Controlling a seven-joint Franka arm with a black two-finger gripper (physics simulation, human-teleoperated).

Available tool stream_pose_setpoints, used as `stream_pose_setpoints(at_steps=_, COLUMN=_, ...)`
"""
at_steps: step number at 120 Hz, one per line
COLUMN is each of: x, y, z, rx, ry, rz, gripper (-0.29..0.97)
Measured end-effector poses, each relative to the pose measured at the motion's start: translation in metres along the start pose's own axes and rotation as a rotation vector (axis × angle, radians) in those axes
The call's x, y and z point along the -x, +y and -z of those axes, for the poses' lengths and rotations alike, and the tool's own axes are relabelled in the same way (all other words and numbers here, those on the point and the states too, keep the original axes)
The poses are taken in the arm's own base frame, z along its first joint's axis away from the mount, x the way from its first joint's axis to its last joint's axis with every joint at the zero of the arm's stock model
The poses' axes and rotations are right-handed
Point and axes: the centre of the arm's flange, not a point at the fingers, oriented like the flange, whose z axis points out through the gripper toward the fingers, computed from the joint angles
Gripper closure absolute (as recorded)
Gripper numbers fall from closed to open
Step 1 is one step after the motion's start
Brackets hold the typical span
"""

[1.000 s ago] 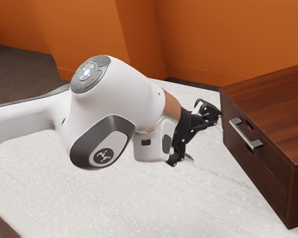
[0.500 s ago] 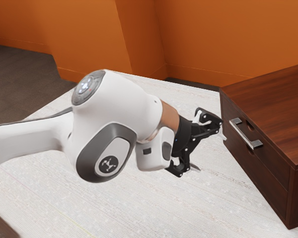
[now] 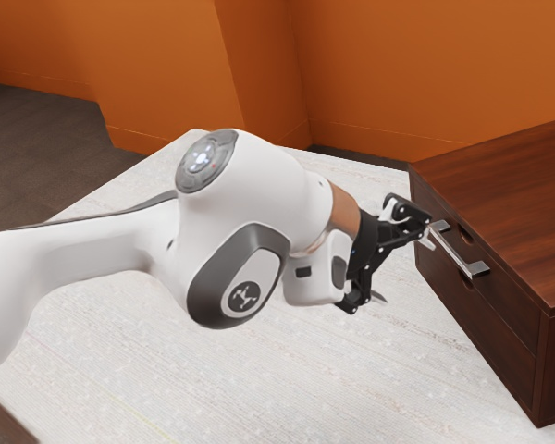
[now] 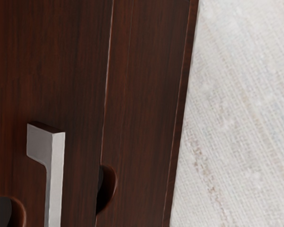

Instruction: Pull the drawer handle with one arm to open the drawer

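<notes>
1. A white robot arm (image 3: 231, 240) reaches across a pale table (image 3: 259, 398) toward a dark wooden cabinet (image 3: 518, 185) at the exterior view's right.
2. Its black gripper (image 3: 398, 261) has its fingers spread wide and holds nothing. The upper fingertip sits just beside the near end of the handle.
3. The silver bar handle (image 3: 458, 248) is on the upper drawer (image 3: 486, 277), which looks closed, flush with the cabinet front.
4. Risk: the bar is not yet between the fingers. Closing here would likely catch only its end, so a pull could slip off. Advancing off-line could jam a fingertip against the drawer front.
</notes>
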Motion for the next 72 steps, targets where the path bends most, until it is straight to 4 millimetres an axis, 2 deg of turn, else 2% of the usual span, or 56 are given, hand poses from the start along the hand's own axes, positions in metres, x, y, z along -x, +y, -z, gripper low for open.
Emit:
stream_pose_setpoints(at_steps=35, x=0.006, y=0.007, z=-0.017, rx=0.026, ry=0.001, rz=0.012, gripper=0.0)
stream_pose_setpoints(at_steps=57, x=0.009, y=0.001, z=-0.014, rx=0.013, ry=-0.002, rz=0.012, gripper=0.0)
stream_pose_setpoints(at_steps=72, x=0.012, y=-0.004, z=-0.029, rx=0.019, ry=0.006, rz=0.013, gripper=0.0)
